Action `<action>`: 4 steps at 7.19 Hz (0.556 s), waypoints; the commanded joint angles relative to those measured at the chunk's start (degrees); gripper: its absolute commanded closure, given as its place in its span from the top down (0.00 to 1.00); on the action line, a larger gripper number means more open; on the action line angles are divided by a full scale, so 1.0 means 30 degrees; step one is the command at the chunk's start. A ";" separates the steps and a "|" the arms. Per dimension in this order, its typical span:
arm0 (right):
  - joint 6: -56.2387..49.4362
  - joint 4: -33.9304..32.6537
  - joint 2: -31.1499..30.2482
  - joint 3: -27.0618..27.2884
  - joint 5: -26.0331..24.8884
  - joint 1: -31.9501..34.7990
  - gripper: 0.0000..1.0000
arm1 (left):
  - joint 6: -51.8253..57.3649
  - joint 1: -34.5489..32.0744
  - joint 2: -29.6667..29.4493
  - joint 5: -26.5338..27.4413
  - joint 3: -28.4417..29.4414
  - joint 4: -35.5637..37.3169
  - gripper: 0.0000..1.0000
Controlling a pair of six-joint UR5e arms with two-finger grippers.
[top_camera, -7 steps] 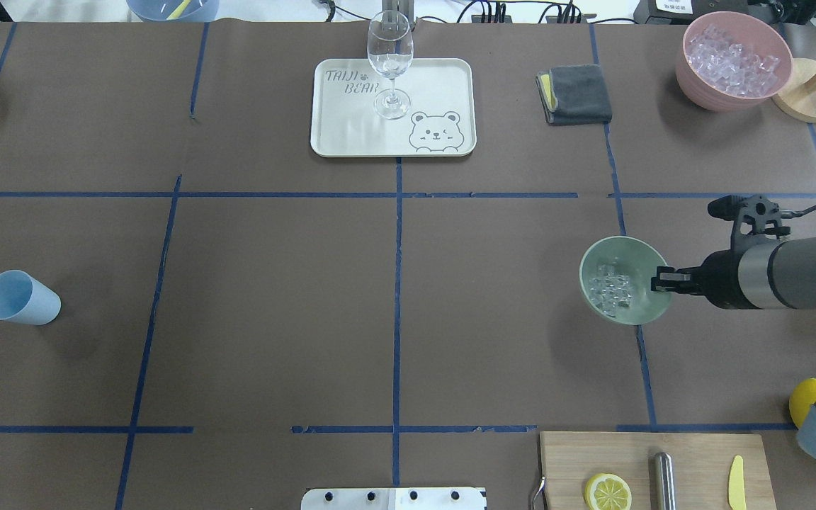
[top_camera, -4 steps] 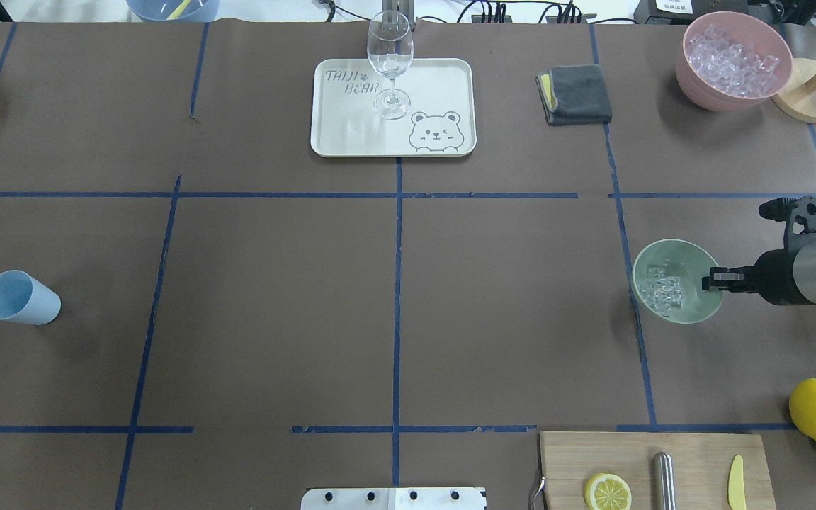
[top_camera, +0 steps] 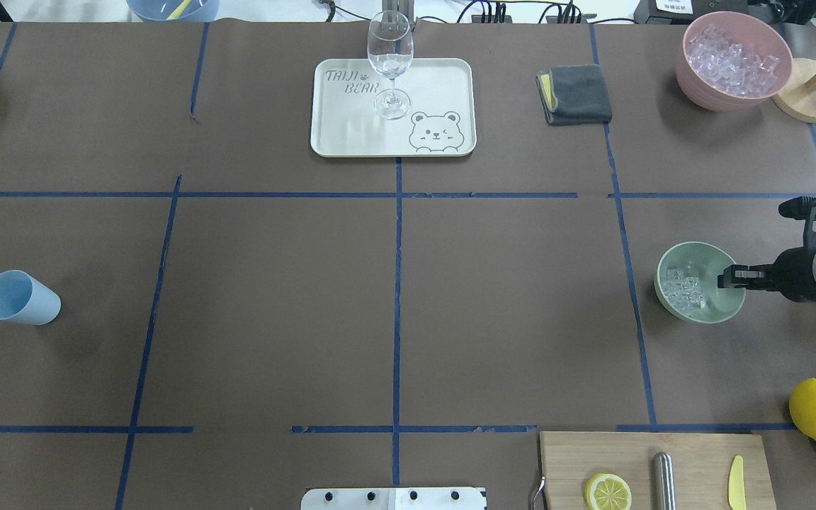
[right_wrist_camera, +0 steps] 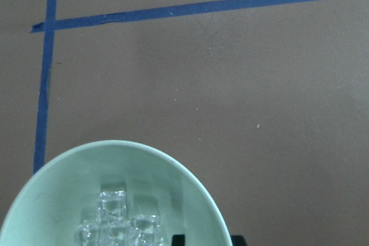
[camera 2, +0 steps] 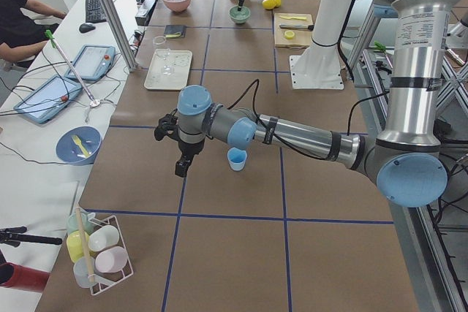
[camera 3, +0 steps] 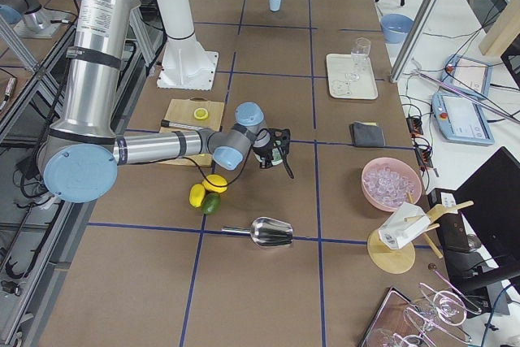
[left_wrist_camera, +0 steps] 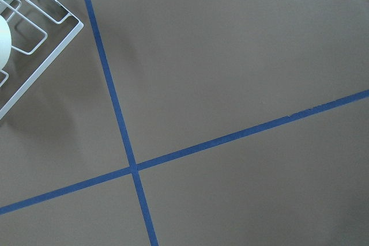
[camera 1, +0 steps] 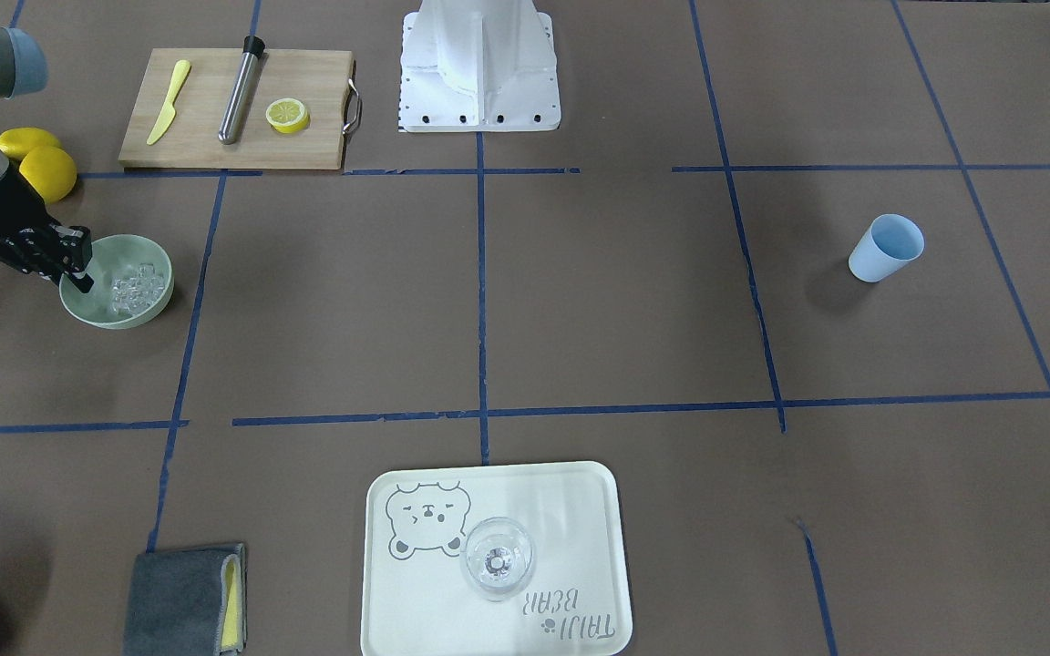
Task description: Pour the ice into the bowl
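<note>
The left gripper (camera 2: pixel 180 169) shows whole only in the side view from the left, hanging over the table near the light blue cup (top_camera: pixel 20 297). The front view catches only a dark sliver of it at the frame edge, so I cannot tell whether its jaws are apart or together. Its wrist camera sees only brown paper, blue tape and a corner of a white wire rack (left_wrist_camera: pixel 34 44).

The right gripper (top_camera: pixel 723 278) is opening on the rim of the bowl (top_camera: pixel 702 313), one finger inside the wall and one outside. Its own wrist view cuts these down to two dark stubs at the bottom edge, and cuts the bowl off too. The bowl is near the table's right end, just beyond a blue tape line. Whether its base rests on the paper or hangs slightly clear is hard to make out.

The ice (top_camera: pixel 684 292) lies in a small heap inside the bowl, on the side away from the gripper. The pink tub (top_camera: pixel 691 79) at the far right corner holds a much larger pile of cubes. The cup stands upright at the left end, with nothing in it. A stemmed glass (top_camera: pixel 389 57) (clear, and apparently empty) stands upright on the bear-printed tray (top_camera: pixel 443 85).
</note>
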 commanded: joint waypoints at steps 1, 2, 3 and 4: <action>-0.0181 0.0044 0.0020 -0.0008 0.1304 0.0840 1.00 | -0.0007 -0.0058 0.0013 0.0023 -0.0115 0.0012 1.00; -0.0965 -0.0217 0.0049 -0.0037 0.4012 0.2995 1.00 | -0.0008 -0.0059 0.0042 0.0023 -0.0115 -0.0017 1.00; -0.2974 -0.0683 -0.0008 -0.0212 0.5170 0.4583 1.00 | 0.0079 -0.0059 0.0071 0.0023 -0.0086 -0.0017 1.00; -0.5518 -0.2138 -0.0038 -0.0330 0.5791 0.6165 1.00 | 0.0486 -0.0175 0.0651 -0.0006 -0.0086 -0.0104 1.00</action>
